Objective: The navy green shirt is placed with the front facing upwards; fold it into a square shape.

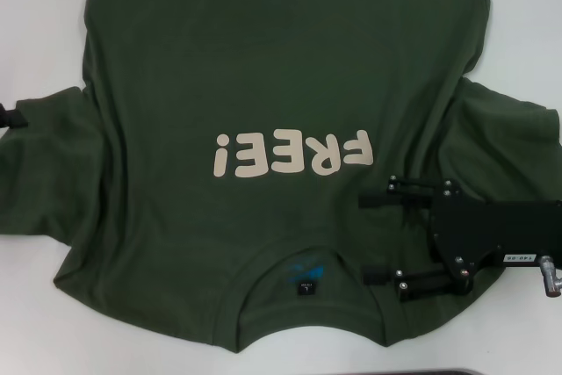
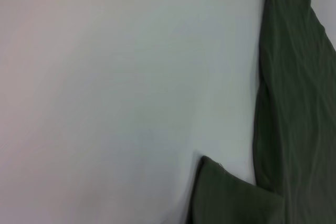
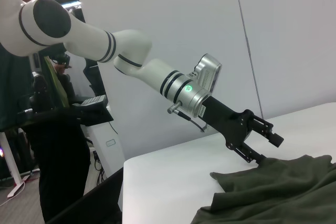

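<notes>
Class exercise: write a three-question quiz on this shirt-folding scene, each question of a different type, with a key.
1. True or false: the navy green shirt lies with its lettering facing up.
2. The right claw is: A) open, over the shirt beside the collar; B) shut on the hem; C) off the table.
3. Fill in: the left claw is at the edge of the shirt's ____.
Key: 1 true; 2 A; 3 sleeve.
</notes>
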`<control>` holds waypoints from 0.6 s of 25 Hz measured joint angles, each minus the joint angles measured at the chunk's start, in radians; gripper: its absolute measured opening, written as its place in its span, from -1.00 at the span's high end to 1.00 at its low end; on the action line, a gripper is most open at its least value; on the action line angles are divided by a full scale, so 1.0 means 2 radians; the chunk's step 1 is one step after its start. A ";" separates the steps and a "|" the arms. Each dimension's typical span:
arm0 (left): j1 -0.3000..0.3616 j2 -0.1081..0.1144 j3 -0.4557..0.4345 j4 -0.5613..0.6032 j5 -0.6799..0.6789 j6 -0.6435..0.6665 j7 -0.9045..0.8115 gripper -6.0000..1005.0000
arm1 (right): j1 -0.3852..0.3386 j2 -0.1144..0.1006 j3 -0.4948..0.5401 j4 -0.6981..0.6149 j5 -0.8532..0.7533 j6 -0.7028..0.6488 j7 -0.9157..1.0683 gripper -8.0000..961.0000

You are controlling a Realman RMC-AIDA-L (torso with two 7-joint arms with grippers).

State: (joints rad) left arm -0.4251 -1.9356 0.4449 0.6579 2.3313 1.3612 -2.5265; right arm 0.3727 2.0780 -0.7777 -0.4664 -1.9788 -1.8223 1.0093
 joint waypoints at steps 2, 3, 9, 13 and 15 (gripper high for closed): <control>-0.001 0.000 0.000 0.000 0.000 0.002 0.000 -0.55 | 0.000 0.000 0.000 0.000 0.000 0.000 0.000 -0.92; -0.002 0.000 0.001 -0.001 0.000 0.003 0.000 -0.55 | 0.000 0.000 0.000 0.000 0.000 0.000 0.000 -0.92; -0.003 0.000 0.008 -0.002 0.000 0.001 0.000 -0.55 | 0.001 -0.001 0.000 0.000 0.000 0.000 0.000 -0.92; -0.003 0.000 0.009 -0.003 0.000 -0.004 0.000 -0.55 | 0.002 -0.001 0.000 0.000 0.000 0.000 0.000 -0.92; -0.003 0.000 0.009 -0.003 0.000 -0.005 0.000 -0.55 | 0.002 -0.001 0.000 0.000 0.000 0.000 0.000 -0.92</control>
State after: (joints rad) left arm -0.4311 -1.9354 0.4628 0.6517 2.3317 1.3504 -2.5265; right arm 0.3770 2.0769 -0.7777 -0.4663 -1.9788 -1.8223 1.0093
